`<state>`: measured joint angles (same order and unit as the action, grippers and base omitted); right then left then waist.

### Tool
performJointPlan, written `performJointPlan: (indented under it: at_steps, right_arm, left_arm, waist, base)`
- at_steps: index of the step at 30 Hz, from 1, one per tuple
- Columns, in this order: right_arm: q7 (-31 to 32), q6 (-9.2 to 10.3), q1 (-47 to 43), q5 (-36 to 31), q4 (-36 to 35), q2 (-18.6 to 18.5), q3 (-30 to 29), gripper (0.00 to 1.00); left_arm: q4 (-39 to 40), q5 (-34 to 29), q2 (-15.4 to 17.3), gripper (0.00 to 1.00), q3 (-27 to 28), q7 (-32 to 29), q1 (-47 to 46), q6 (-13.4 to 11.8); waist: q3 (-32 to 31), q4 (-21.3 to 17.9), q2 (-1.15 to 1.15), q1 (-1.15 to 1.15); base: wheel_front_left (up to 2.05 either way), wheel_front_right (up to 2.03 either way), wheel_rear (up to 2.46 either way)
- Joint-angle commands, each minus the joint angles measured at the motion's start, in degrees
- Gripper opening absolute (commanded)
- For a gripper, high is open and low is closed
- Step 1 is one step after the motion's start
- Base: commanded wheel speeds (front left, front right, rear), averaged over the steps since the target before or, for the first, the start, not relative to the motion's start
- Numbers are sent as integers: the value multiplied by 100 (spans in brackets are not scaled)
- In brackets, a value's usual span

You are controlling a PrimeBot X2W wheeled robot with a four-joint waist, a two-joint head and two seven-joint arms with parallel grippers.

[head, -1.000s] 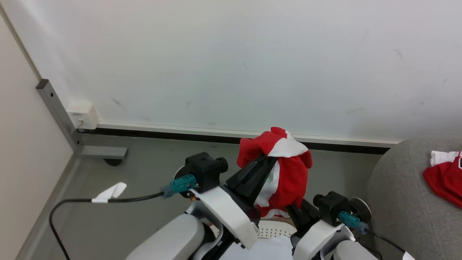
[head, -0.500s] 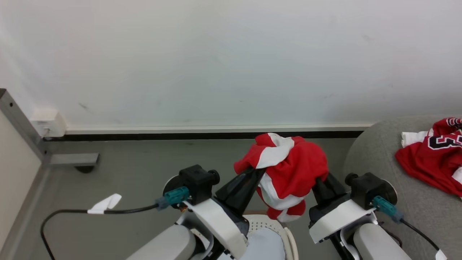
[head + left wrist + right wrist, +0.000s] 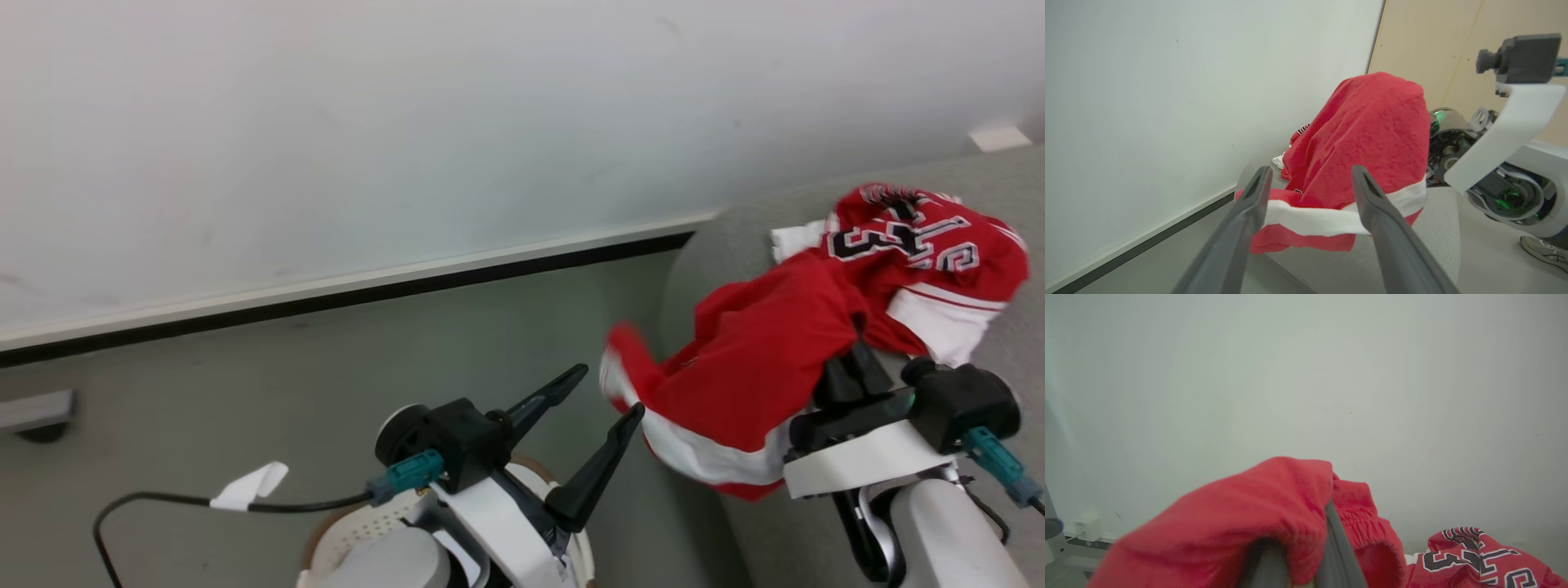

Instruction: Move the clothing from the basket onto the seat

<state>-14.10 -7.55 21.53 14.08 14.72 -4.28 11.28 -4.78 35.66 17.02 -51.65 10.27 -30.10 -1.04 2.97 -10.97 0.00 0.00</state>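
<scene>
- Over the seat's [image 3: 718,261] left edge, the red garment [image 3: 759,359] hangs draped on the right gripper [image 3: 851,367], with its white-banded hem drooping past the seat's side toward the floor [image 3: 245,367].
- The right gripper's fingers stand close together and cloth is bunched over and between them, so it is gripping the red garment. Its fingertips are buried in the fabric.
- The left gripper [image 3: 600,404] is spread wide and holds nothing. Its tips are just beside the garment's blurred left end, and I cannot tell whether they touch it.
- The left wrist view looks between those parted fingers at the garment's white band.
- A jersey [image 3: 922,237] with black-and-white lettering lies crumpled on the seat, against the wall [image 3: 408,122] behind it.
- The red garment overlaps the jersey's near side. I cannot tell whether the two touch, or whether the garment rests on the seat.
- The basket [image 3: 359,527] sits on the floor under the left arm, and only part of its perforated wall and brown rim shows.
- A black cable [image 3: 163,498] with a white tag runs across the floor at the lower left.
</scene>
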Motion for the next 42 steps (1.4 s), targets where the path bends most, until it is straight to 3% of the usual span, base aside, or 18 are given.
performJointPlan:
  at_steps: [1, 10, 20, 29, 42]
  right_arm:
    - [51, 13, -115, -63, -166, -59, -121, 0]
    - [314, 13, -703, -236, -1002, -12, -699, 0]
    - [310, 13, -828, -204, -1272, 15, -901, 0]
    - [492, 13, 16, -213, -1541, -341, -1396, 0]
    - [948, 13, 1578, -76, -1068, -1398, -2604, 0]
  left_arm:
    - [32, -108, 56, 100, 8, 60, -10, 0]
    - [71, -307, 278, 100, 30, 238, -105, 11]
    - [23, -326, 290, 100, -2, 271, -147, 53]
    - [264, -437, 419, 100, -13, 104, -454, 118]
    - [780, -535, 979, 100, 232, -206, -1012, 196]
  waist:
    - [199, -458, 0, 0]
    - [488, -1394, 0, 0]
    - [612, -1667, 0, 0]
    - [1290, -1373, 0, 0]
    - [2761, -604, 0, 0]
  base:
    - [0, 0, 0]
    - [0, 0, 0]
    - [0, 0, 0]
    - [0, 0, 0]
    - [0, 0, 0]
